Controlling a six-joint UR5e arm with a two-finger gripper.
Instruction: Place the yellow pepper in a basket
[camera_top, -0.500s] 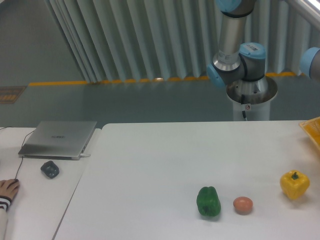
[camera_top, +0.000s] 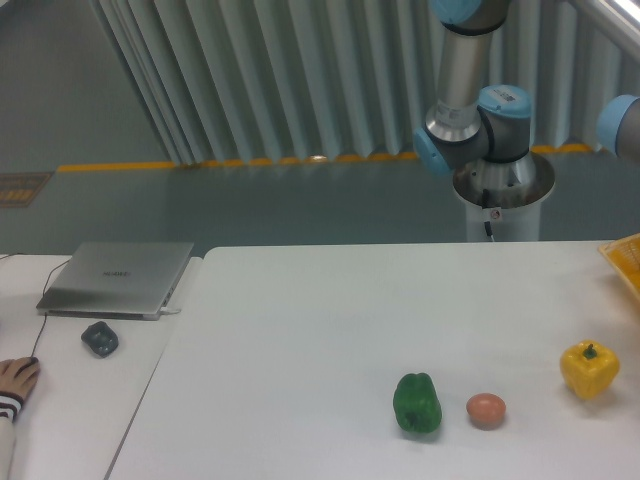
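The yellow pepper (camera_top: 589, 368) rests upright on the white table near its right edge, stem up. A corner of the yellow-orange basket (camera_top: 625, 258) pokes in at the right border, farther back than the pepper. Only the arm's base and joints (camera_top: 478, 120) show behind the table, with another joint at the right border. The gripper itself is out of view.
A green bell pepper (camera_top: 417, 403) and a brown egg (camera_top: 486, 410) lie left of the yellow pepper. On the side table at left sit a closed laptop (camera_top: 118, 277) and a dark mouse (camera_top: 100, 338). A person's hand (camera_top: 15, 380) rests at the left edge.
The arm joint at the right border has shifted very slightly; the objects on the table have not moved.
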